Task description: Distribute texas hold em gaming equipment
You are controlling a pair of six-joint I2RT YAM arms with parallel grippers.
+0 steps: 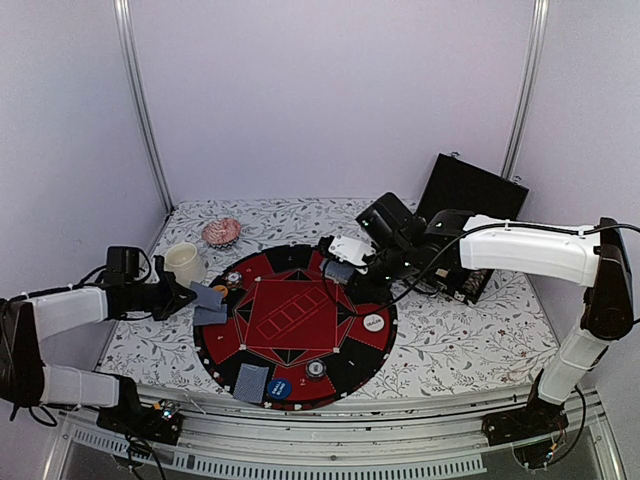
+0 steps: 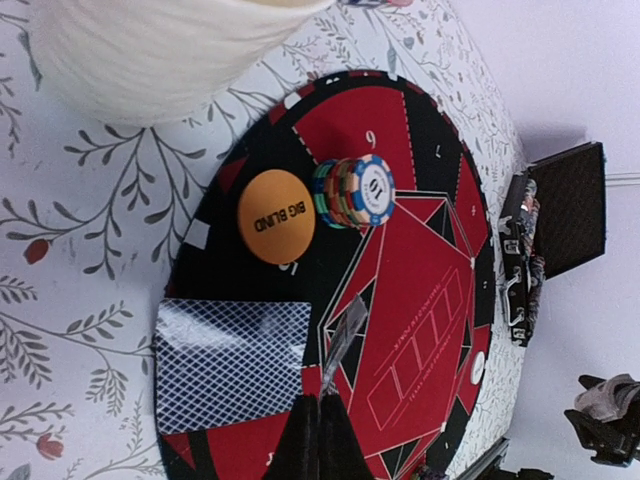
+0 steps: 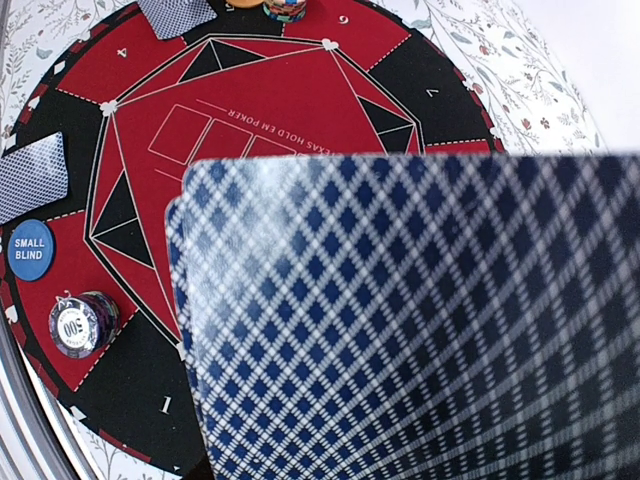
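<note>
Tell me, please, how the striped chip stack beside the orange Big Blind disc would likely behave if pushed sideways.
Being several separate chips high, the chip stack would probably shear or topple if pushed near its top. A low push might slide it whole across the mat. The orange disc sits close and could get bumped.

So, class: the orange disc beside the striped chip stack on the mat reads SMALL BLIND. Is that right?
No. The orange disc beside the striped chip stack reads BIG BLIND, as the left wrist view shows. SMALL BLIND is printed on the blue disc, seen in the right wrist view.
</note>
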